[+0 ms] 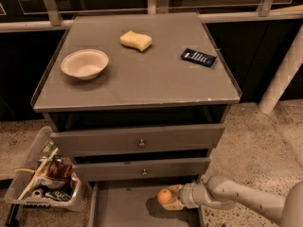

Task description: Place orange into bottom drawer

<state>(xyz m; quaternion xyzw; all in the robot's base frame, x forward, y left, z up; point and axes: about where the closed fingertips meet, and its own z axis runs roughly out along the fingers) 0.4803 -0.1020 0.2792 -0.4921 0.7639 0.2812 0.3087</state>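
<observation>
Grey counter (142,82) on speckled floor (258,141). Just above open bottom drawer (120,208), toward its right side: end effector (169,201) clamped on orange (164,195). Lower close to drawer's bed before releasing, to prevent rolling.

hand (168,200) grips orange (164,195) over bottom drawer (122,210), middle drawer (109,170) close above.

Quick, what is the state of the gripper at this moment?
The gripper: closed, holding the orange above the open bottom drawer.
</observation>
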